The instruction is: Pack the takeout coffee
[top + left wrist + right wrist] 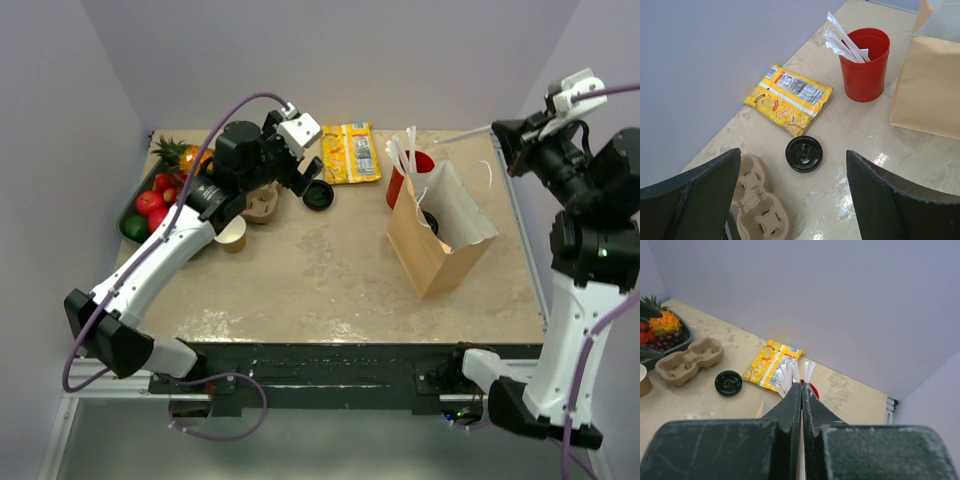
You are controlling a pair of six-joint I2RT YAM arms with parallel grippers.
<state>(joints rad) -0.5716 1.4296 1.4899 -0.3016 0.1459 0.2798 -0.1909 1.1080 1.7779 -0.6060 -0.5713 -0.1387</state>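
From above: down in the open mouth of the paper bag (430, 265), the takeout coffee (430, 222), showing only a black lid. Well left of the bag, the left gripper (303, 172), spread wide, gripping nothing. Right of the bag and raised, the right gripper (498, 130), pressed shut.

Left wrist: fingers (695, 200) far apart, empty. Just left of the bag (930, 90), a red cup (865, 65) of wrapped straws (845, 37); farther left, a loose black lid (804, 154).

Right wrist: fingers (790, 415) closed tight; a thin white straw is pinched.
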